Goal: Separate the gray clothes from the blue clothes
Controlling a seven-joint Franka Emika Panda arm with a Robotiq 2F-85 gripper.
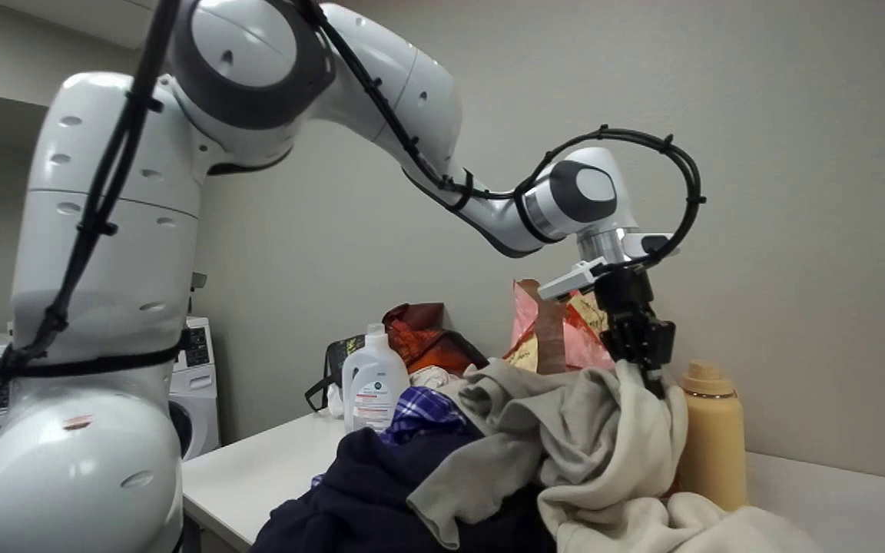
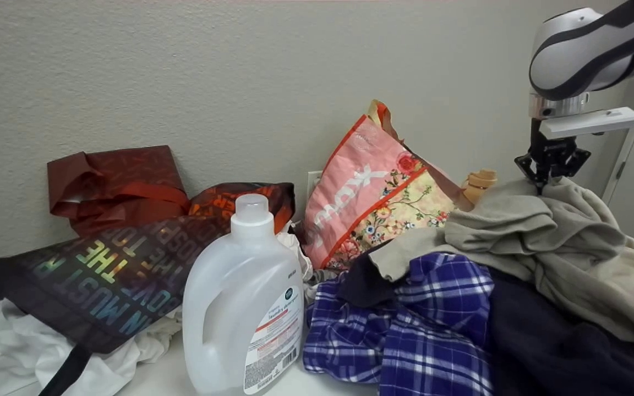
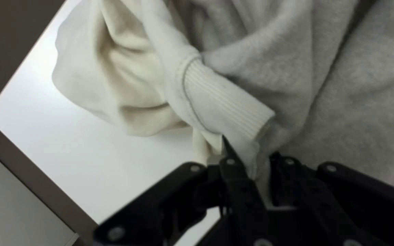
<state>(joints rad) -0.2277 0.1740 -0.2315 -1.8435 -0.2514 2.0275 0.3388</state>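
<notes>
My gripper (image 1: 651, 376) is shut on the gray clothes (image 1: 581, 430), with pale fabric bunched between the fingers. In an exterior view the gripper (image 2: 541, 184) points down at the peak of the gray clothes (image 2: 559, 236). In the wrist view a ribbed cuff lies just beyond the fingertips (image 3: 250, 150), and gray fabric (image 3: 364, 112) fills the right side. The blue clothes are a dark navy garment (image 1: 350, 491) and a blue-and-white plaid shirt (image 2: 432, 335). The gray clothes still overlap the navy garment and touch the plaid shirt's upper edge.
A tan bottle (image 1: 711, 445) stands close behind the gripper, near the wall. A detergent jug (image 2: 245, 308) stands beside the plaid shirt. A pink floral bag (image 2: 372, 187), a dark lettered bag (image 2: 119, 280) and white cloth (image 2: 25, 352) lie along the table (image 1: 258, 476).
</notes>
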